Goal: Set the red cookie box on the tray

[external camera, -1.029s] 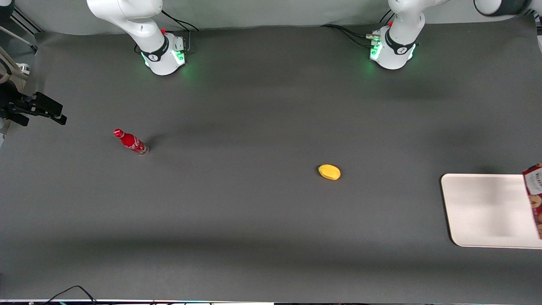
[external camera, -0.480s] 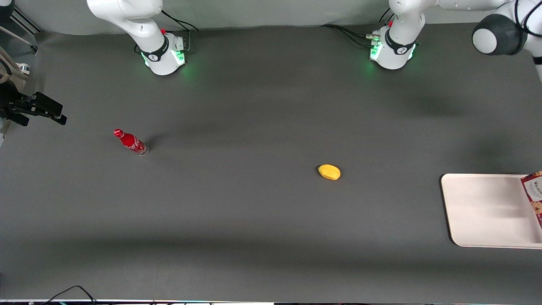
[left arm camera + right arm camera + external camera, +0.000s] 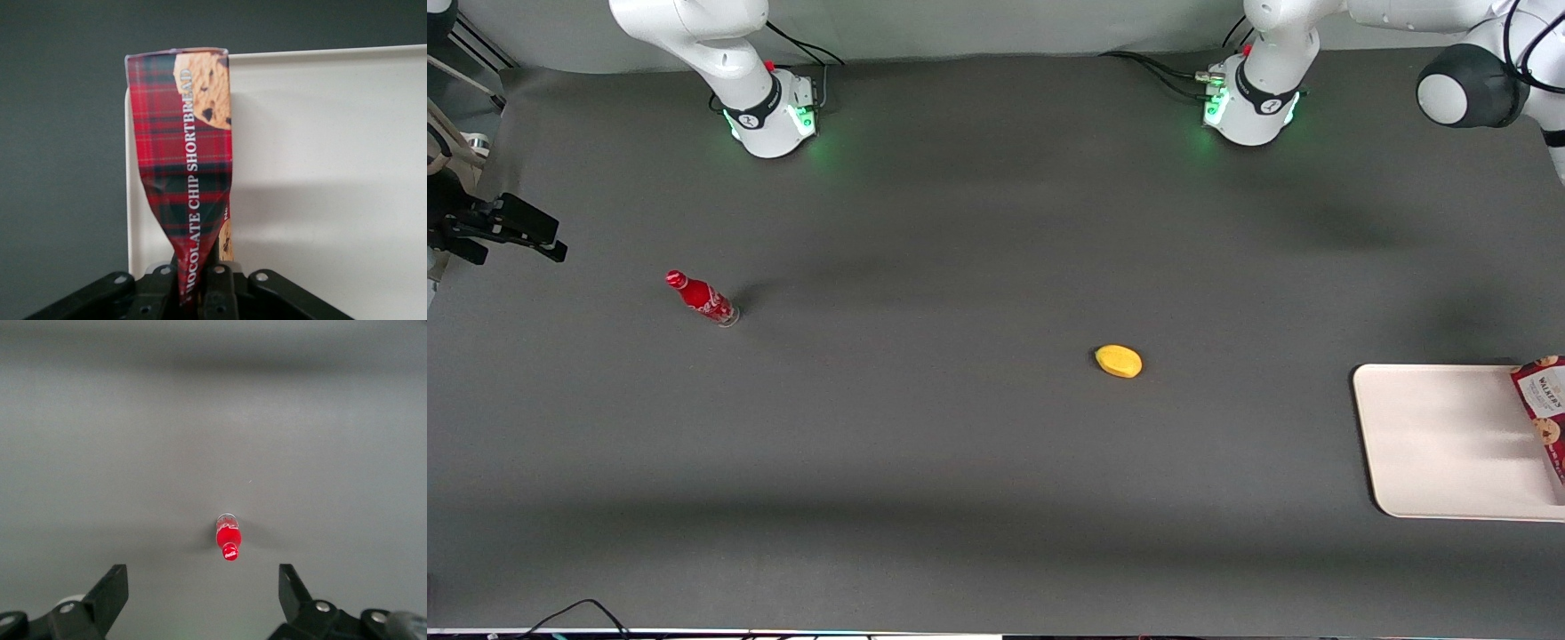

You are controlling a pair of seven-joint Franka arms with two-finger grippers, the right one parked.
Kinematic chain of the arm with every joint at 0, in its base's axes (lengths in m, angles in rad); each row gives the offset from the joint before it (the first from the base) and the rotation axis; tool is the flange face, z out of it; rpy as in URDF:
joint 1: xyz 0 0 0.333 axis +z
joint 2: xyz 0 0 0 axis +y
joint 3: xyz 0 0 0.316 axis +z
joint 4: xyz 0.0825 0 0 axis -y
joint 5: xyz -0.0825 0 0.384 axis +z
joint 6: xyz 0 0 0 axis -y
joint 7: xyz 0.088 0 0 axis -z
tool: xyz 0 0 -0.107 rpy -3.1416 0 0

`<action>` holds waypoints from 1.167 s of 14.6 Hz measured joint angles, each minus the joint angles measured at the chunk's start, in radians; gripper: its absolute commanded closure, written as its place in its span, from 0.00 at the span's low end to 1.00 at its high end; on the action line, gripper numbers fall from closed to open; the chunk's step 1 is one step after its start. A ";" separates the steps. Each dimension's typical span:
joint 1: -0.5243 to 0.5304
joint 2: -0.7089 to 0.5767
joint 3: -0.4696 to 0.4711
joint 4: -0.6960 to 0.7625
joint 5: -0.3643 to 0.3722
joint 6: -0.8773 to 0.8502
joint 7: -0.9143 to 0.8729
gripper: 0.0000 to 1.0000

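Observation:
My left gripper (image 3: 197, 287) is shut on the red cookie box (image 3: 183, 180), a thin red tartan carton with cookie pictures. The carton is pinched at one end and hangs over the edge of the tray (image 3: 320, 167), a large pale cream-pink tray with a low rim. In the front view the box (image 3: 1543, 404) shows at the picture's edge over the tray (image 3: 1440, 440), which lies at the working arm's end of the table. The gripper itself is out of the front view.
A yellow mango-like fruit (image 3: 1119, 361) lies mid-table on the dark grey cloth. A small red bottle (image 3: 701, 298) stands toward the parked arm's end and shows in the right wrist view (image 3: 228, 538). The parked arm's black gripper shows at that table edge.
The box has moved slightly nearer the front camera and a little inward over the tray. The working arm's elbow has come into view near its base.

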 measured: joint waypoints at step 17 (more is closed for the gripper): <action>-0.097 -0.400 -0.226 -0.028 0.170 -0.502 -0.302 0.00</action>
